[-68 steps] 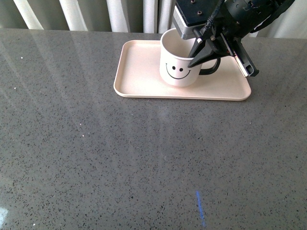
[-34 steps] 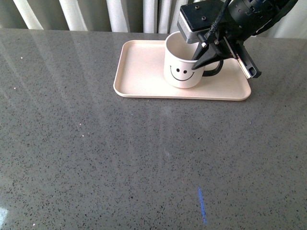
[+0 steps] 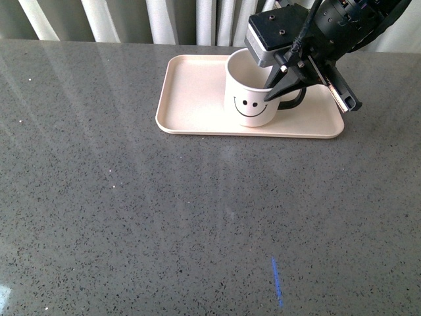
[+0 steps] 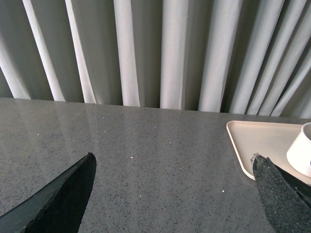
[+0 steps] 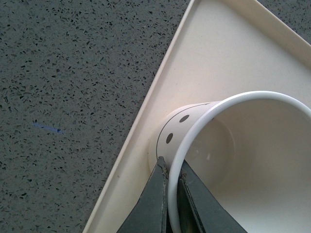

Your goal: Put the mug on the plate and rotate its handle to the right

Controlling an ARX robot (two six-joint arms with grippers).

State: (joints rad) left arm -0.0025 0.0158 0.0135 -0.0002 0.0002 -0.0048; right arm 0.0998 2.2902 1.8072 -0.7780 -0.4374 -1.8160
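Glossy ceramic mug [image 3: 248,99], matt plate [image 3: 191,99], speckled stone tbl [image 3: 164,217]

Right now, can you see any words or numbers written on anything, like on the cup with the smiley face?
No words, numbers or brand names can be read anywhere.
White ceramic mug: only a black smiley face, a picture and not writing.
Pale pink-beige rectangular plate: plain, nothing printed.
Grey speckled table: only a short blue mark, not a letter or digit.
Right gripper, clamped on the mug's rim: no readable label.
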